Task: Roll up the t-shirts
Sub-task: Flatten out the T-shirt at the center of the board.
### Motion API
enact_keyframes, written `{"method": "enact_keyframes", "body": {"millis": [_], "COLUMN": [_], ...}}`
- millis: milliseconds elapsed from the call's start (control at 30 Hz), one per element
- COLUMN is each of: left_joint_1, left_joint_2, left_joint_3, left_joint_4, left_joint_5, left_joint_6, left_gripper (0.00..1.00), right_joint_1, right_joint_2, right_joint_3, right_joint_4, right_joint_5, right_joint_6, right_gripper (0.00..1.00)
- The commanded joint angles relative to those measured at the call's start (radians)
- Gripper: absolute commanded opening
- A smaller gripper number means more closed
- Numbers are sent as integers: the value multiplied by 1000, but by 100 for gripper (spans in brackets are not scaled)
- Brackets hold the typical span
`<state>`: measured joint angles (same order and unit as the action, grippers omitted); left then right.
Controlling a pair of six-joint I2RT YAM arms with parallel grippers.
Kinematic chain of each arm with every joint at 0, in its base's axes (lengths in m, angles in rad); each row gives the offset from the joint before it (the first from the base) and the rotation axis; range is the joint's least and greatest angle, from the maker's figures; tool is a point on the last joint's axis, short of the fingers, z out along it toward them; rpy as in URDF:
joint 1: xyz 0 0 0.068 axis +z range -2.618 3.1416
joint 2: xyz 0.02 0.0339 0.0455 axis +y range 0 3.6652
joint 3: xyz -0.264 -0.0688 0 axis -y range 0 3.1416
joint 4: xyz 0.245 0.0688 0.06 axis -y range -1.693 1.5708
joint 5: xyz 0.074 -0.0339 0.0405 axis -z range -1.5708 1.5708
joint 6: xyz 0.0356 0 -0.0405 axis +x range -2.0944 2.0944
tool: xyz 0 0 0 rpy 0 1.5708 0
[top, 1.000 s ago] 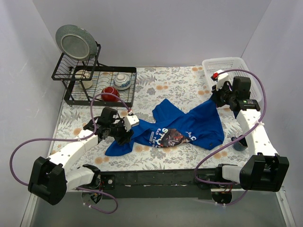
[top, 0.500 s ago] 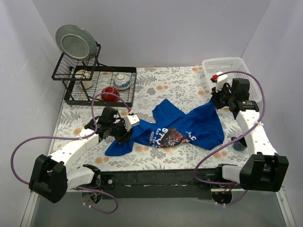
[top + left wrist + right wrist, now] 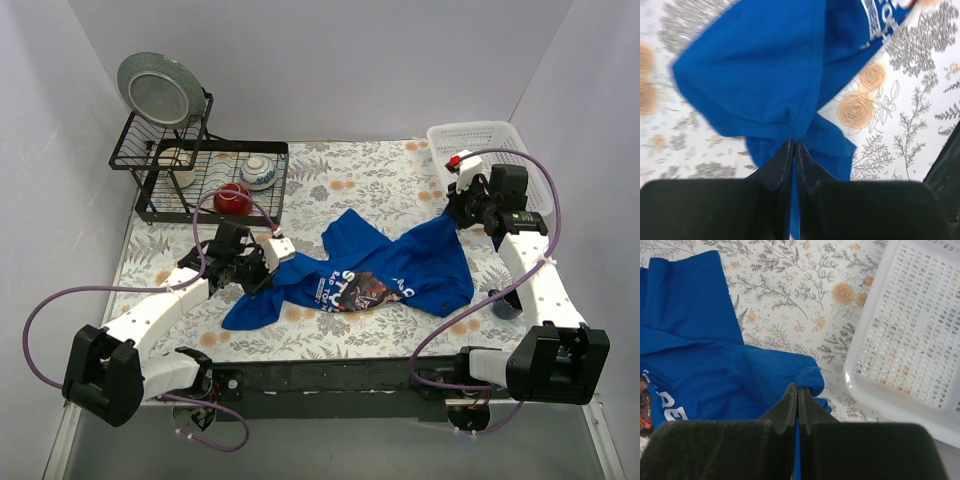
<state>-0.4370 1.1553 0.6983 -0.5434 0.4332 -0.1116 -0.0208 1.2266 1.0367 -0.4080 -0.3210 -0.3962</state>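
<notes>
Left pincer was just clamped onto the t-shirt, already pinched by the right pincer, so it could be spread flat.

Royal-blue t-shirt, floral-print table, white basket

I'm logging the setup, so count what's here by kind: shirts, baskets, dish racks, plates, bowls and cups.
Blue t-shirt: 1
White basket: 1
Black dish rack: 1
Grey plate: 1
Bowls: 2, a red bowl and a patterned bowl
Cups: 2, a cream cup and a dark mug
Total: 8
</notes>
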Motion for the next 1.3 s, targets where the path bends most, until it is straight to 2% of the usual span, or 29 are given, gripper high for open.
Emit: {"method": "enact_keyframes", "body": {"millis": [0, 167, 433, 633, 933, 1267], "left_joint_1": [61, 136, 270, 274, 274, 276], "left_joint_2": [-13, 6, 38, -37, -173, -240], "left_joint_3": [211, 478, 910, 1061, 1233, 1444], "left_joint_4": [-33, -174, -339, -323, -303, -297], "left_joint_5": [-37, -128, -330, -388, -467, -481], "left_joint_6": [-2, 44, 79, 49, 16, 56], "left_gripper": [0, 0, 0, 0, 0, 0], "right_joint_1": [1, -1, -1, -1, -1, -1], "right_joint_2": [19, 27, 25, -36, -182, -268], "right_joint_3": [138, 331, 522, 661, 790, 1037], "right_joint_4": [40, 46, 118, 63, -72, -146], "right_joint_5": [-12, -9, 39, 0, -32, 33], "right_joint_6": [0, -23, 46, 71, -41, -61], "right_gripper": [1, 1, 1, 1, 1, 1]}}
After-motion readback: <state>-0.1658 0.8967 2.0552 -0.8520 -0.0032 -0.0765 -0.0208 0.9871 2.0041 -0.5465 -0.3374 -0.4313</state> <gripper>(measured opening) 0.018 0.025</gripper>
